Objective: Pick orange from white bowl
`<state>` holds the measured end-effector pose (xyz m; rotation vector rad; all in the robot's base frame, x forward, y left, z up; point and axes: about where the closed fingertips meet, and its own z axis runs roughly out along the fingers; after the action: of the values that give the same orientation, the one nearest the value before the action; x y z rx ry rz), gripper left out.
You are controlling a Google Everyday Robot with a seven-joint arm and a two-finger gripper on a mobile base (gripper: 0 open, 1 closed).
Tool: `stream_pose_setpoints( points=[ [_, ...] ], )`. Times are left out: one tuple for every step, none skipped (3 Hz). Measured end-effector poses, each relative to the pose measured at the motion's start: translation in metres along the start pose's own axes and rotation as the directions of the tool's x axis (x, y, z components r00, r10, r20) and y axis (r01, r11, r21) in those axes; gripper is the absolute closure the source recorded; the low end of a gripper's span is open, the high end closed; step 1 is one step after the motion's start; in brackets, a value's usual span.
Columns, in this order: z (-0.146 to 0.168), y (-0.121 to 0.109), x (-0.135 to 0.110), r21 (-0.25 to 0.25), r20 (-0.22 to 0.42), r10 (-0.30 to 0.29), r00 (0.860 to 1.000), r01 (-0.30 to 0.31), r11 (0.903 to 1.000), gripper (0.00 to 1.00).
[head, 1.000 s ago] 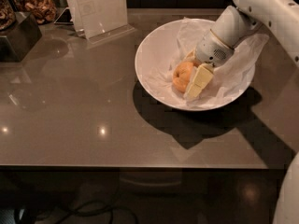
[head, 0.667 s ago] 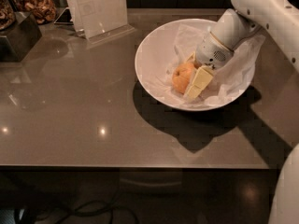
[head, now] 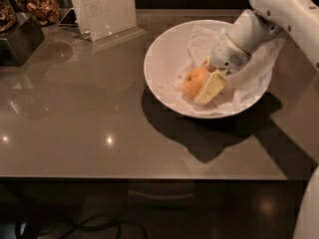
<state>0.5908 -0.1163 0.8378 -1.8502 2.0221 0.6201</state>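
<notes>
The white bowl (head: 164,59) stands on the brown table, right of the middle, lined with crumpled white paper. The orange (head: 193,82) lies in the bowl, near its middle. My gripper (head: 200,86) reaches down into the bowl from the upper right. Its cream fingers (head: 211,87) sit on either side of the orange, and the near one presses against the fruit's right side. The far finger is mostly hidden behind the orange. The orange rests low in the bowl on the paper.
A clear acrylic sign stand (head: 107,11) stands at the back, left of the bowl. A dark box (head: 17,41) and a container of brown snacks (head: 42,6) sit at the back left. The table's front edge (head: 149,177) runs across the lower part of the view.
The gripper has closed further around the orange in the bowl.
</notes>
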Motion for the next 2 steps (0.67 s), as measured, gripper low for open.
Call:
stream_pose_setpoints(
  points=[
    [-0.016,0.002,-0.004,0.065,0.029,-0.005,1.0,0.004,0.9979,0.91],
    [-0.038,0.007,-0.015,0.13,0.111,-0.048,0.993,0.033,0.991,1.0]
  ],
)
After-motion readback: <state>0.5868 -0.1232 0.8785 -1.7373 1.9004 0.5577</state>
